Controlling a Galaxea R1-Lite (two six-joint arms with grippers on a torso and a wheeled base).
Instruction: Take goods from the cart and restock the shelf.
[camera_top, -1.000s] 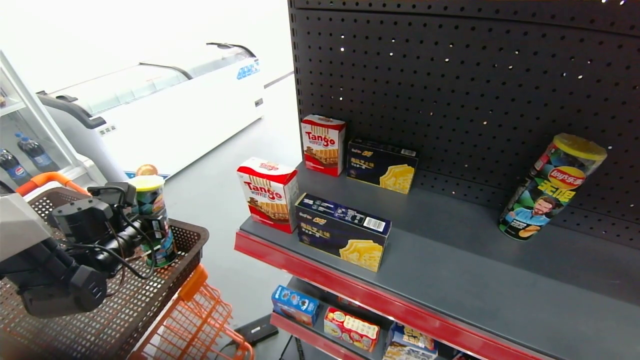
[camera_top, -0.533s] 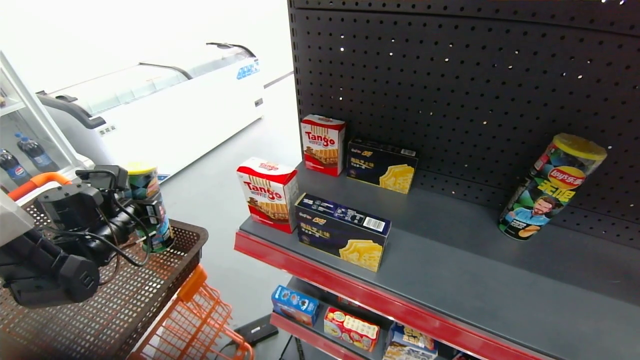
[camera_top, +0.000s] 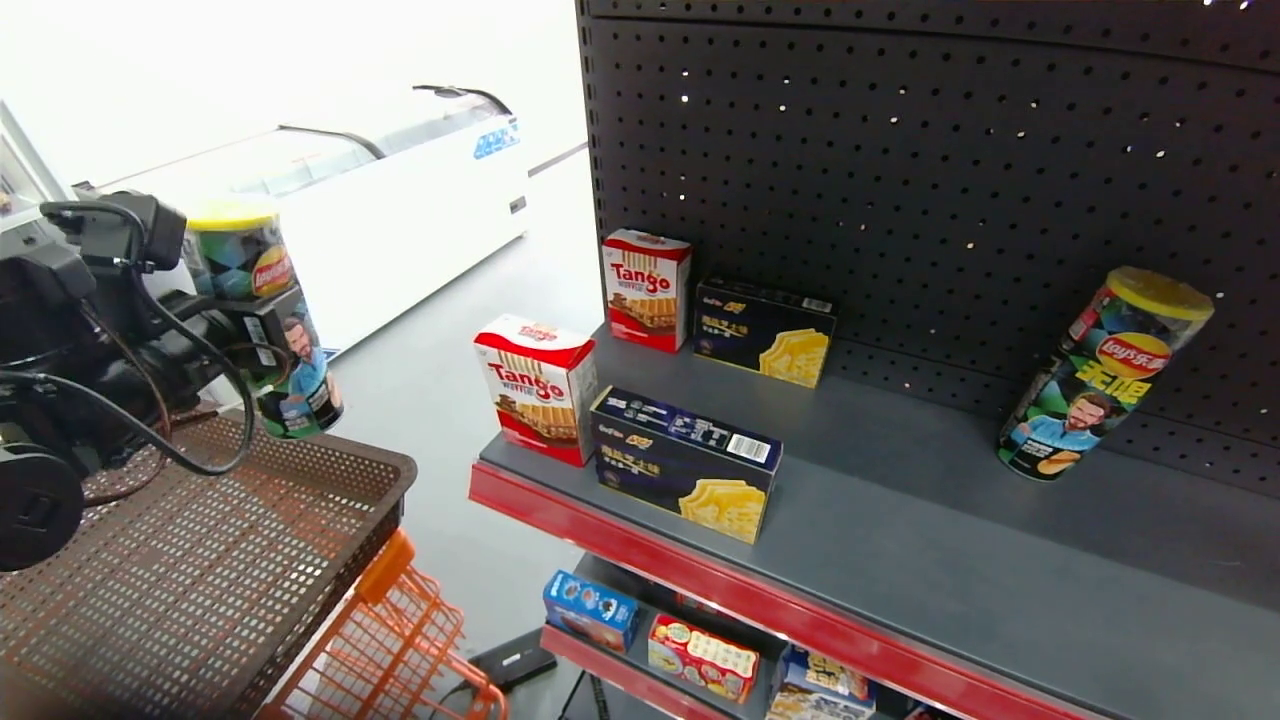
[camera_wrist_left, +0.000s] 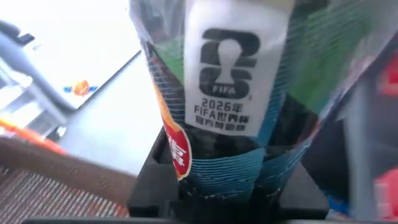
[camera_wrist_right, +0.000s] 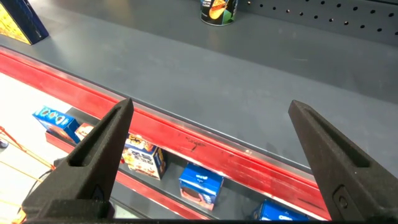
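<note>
White chest freezer (camera_top: 380, 215) w/ curved glass lid stands in the bkgd on grey floor (camera_top: 440, 400), blue label near its far end. A flat black device (camera_top: 510, 660) lies on the floor, lower down. Front wafer box (camera_top: 540, 385), red and white, stands upright just beside front dark blue box (camera_top: 690, 465) w/ yellow print. Rear wafer box (camera_top: 647, 290) stands beside rear dark blue box (camera_top: 765, 330), both near the black pegboard (camera_top: 900, 180). One level below: small blue pack (camera_top: 590, 608) and red-yellow pack (camera_top: 702, 655), approx side by side.
</note>
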